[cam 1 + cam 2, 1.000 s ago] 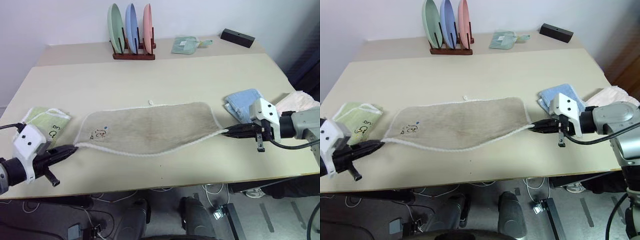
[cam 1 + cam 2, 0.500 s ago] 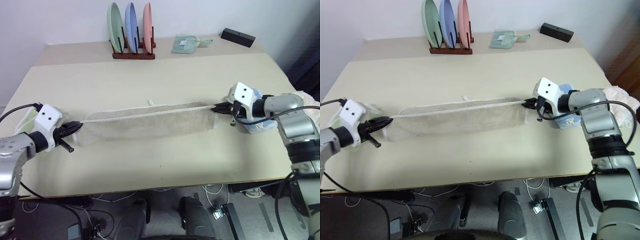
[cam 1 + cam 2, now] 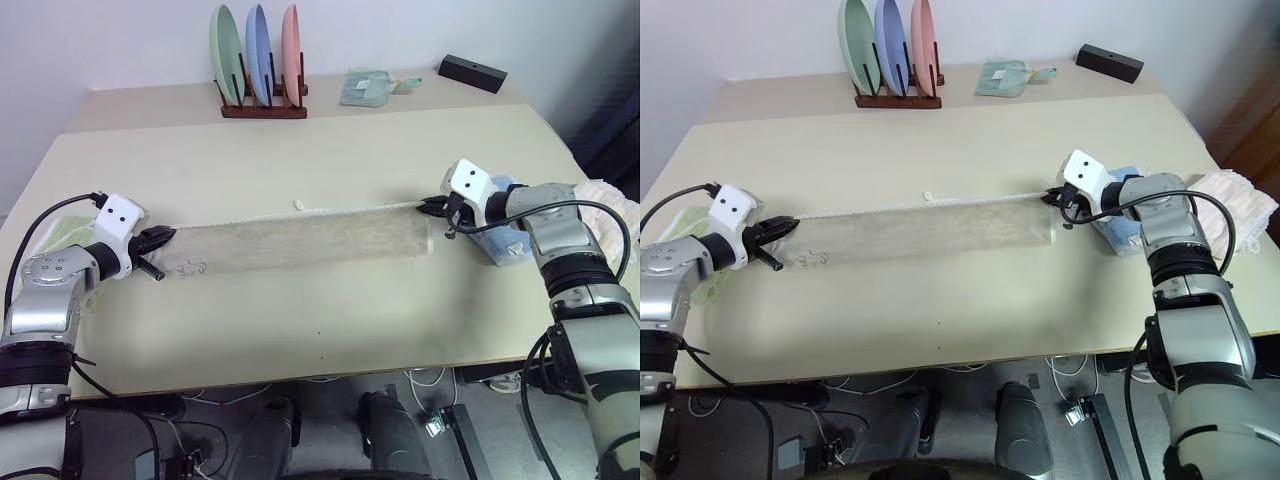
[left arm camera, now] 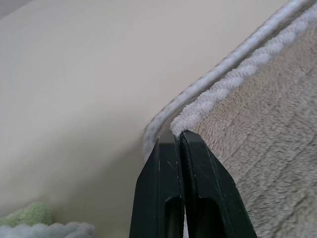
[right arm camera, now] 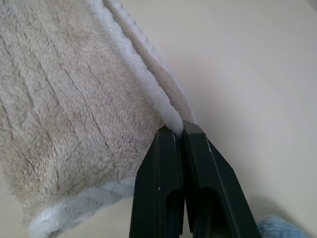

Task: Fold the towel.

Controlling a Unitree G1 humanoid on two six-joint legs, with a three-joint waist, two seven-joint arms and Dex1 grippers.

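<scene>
Head views: towel (image 3: pixel 300 240) folded lengthwise on the table (image 3: pixel 330 320), stretched between left gripper (image 3: pixel 168 236) and right gripper (image 3: pixel 425 205). Wrist views: each gripper's jaws clamped on 1 white-edged corner.

Both arms reach forward and spread wide, forearms angled inward. The left gripper (image 3: pixel 168 235) points toward the right, its 2 fingers (image 4: pixel 198 188) pressed together on a towel (image 3: pixel 300 240) corner. The right gripper (image 3: pixel 424 204) points left, fingers likewise clamped on the opposite corner.
</scene>
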